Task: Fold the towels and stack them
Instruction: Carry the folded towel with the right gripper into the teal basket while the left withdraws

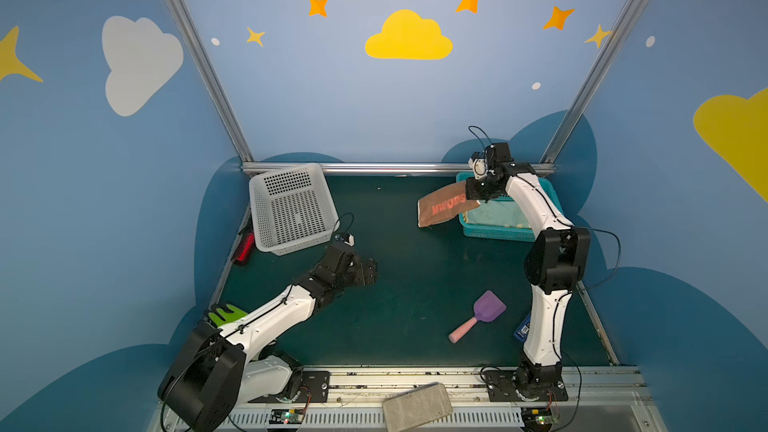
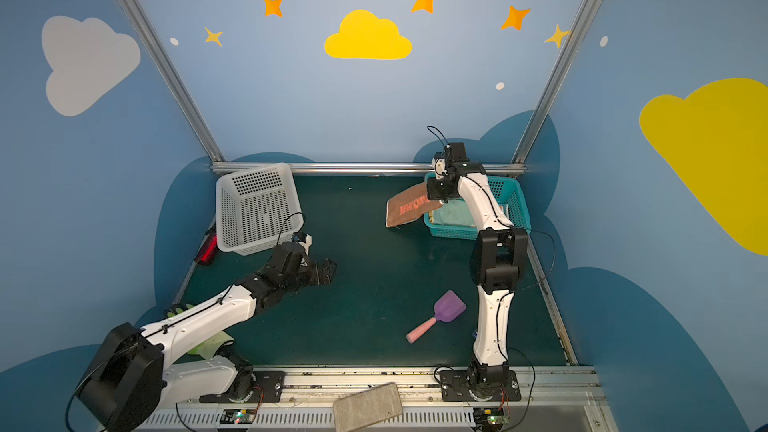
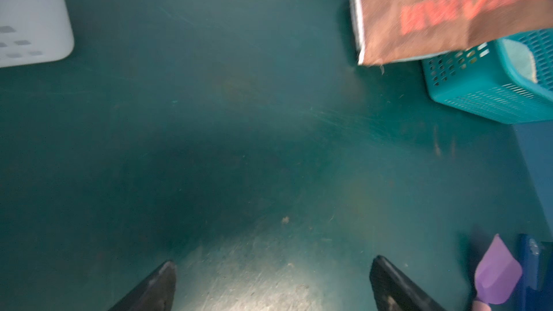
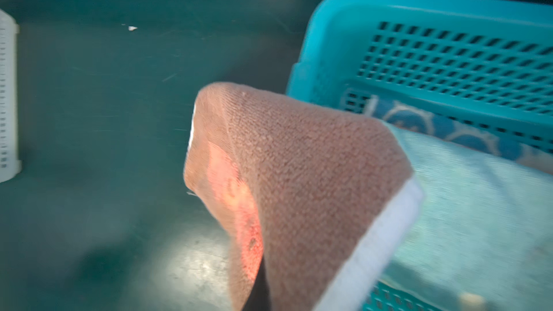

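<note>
Right gripper (image 1: pixel 478 200), pressed shut, pinches one edge of the salmon-brown terry towel with red lettering (image 1: pixel 439 210). The cloth hangs beside the left wall of the teal perforated plastic basket (image 1: pixel 496 235), at the back right of the dark green table mat (image 1: pixel 399 251). Its lower corner possibly brushes the mat, though blur leaves that unsure. In the right wrist view the cloth hides nearly all of the fingers. Inside the basket lie a pale blue-green towel (image 4: pixel 478 210) and, mostly covered, a blue towel with white figures (image 4: pixel 434 124). The left arm covers much of the lime-green glove (image 1: pixel 227 312). The right arm stands tall, elbow raised, wrist bent toward the middle. Left gripper (image 3: pixel 272 264) hovers low over bare mat, fingers (image 3: pixel 163 276) spread wide, near the tipped pale grey perforated basket (image 1: pixel 291 209).
</note>
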{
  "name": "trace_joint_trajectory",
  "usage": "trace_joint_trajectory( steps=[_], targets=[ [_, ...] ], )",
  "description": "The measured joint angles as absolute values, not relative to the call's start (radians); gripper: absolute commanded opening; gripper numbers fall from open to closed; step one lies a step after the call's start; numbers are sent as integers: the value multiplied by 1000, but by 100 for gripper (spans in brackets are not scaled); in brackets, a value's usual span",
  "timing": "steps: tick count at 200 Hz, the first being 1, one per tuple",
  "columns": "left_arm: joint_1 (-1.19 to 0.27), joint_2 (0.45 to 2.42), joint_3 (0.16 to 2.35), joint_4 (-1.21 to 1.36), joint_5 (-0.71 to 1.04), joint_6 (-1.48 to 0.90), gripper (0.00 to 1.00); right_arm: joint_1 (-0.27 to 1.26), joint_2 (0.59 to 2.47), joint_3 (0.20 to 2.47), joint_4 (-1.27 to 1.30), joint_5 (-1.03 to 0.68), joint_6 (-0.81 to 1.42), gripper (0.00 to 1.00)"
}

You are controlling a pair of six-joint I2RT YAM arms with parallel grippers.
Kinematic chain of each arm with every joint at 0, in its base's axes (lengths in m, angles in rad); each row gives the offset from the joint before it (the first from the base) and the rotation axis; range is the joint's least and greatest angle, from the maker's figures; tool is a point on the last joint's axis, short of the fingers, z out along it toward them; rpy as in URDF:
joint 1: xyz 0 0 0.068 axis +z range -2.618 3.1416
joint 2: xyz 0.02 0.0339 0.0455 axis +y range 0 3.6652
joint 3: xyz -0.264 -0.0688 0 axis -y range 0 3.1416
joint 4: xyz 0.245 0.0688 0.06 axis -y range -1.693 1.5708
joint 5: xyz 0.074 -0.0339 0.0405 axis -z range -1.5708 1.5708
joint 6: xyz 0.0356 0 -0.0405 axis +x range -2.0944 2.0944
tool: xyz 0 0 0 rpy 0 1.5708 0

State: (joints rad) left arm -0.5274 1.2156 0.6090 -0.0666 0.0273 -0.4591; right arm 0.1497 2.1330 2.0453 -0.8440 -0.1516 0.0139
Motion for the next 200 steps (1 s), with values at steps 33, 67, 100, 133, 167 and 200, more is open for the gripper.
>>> trace_joint_trajectory(
  steps=[33,67,100,133,167,200],
  targets=[
    [-525,1203,609,-78,17,-449,100,83,2124,2022,-848,-134,-20,0],
    [-525,1168,602,-92,10,-444,100,-4,2093,1960,-828,-135,-38,0],
    [-524,1148,588,-113,4,-443,100,-64,2092,1943,-806,-130,-57,0],
    [-522,1148,588,-126,-6,-443,100,-113,2092,1914,-784,-113,-74,0],
    [-522,1148,588,-134,-10,-444,100,-156,2092,1890,-759,-93,-89,0],
    [-520,1148,588,-140,-10,-447,100,-194,2084,1884,-743,-87,-91,0]
  ],
)
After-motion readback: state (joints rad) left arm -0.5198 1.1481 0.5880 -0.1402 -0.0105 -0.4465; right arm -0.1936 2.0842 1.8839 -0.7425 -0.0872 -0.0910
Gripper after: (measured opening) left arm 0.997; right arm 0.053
